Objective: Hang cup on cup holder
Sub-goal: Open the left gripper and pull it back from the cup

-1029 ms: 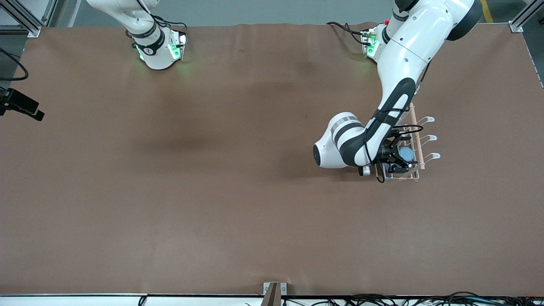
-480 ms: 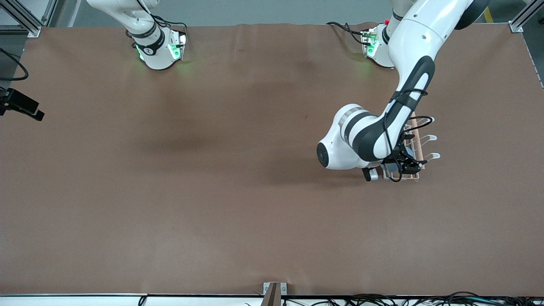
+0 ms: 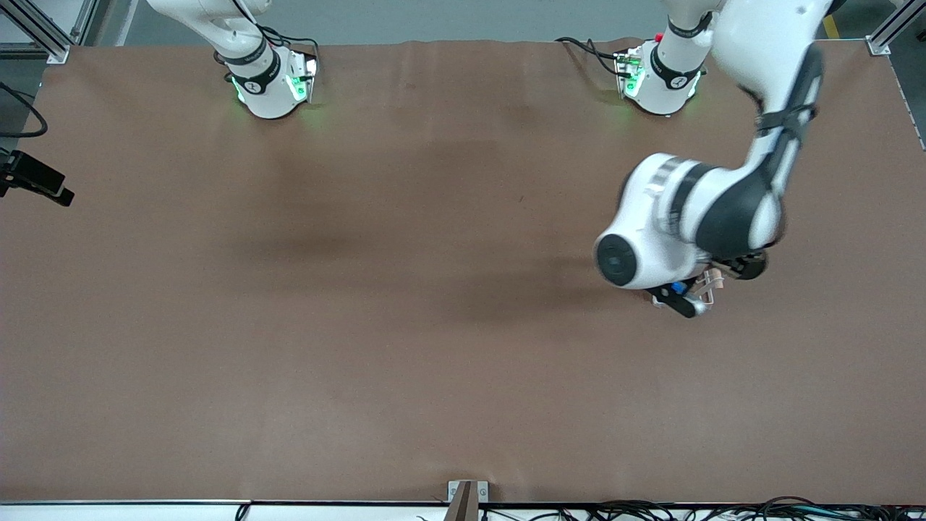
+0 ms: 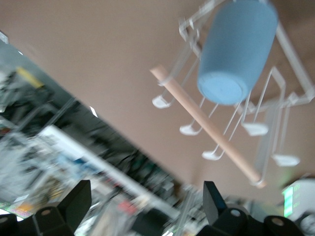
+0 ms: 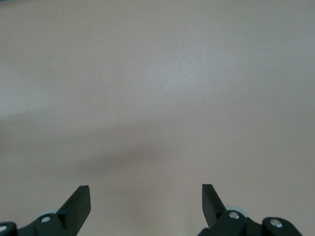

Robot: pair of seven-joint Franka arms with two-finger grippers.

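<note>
- Brown table (image 3: 405,347) spreads bare under both my arms.
- My left gripper (image 4: 147,206), fingers spread wide and empty, hangs over the cup holder (image 4: 216,132) near the table's left-arm end.
- On a prong, the cup (image 4: 236,51) hangs upside down.
- My right gripper (image 5: 146,204) waits, fingers wide, over bare table.

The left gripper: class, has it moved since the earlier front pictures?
Yes. The left gripper has pulled up off the cup holder, jaws open, leaving the cup hanging there.

Left arm (image 3: 694,217) over the mostly hidden cup holder (image 3: 712,281) toward its end of the brown table (image 3: 362,289).
</note>
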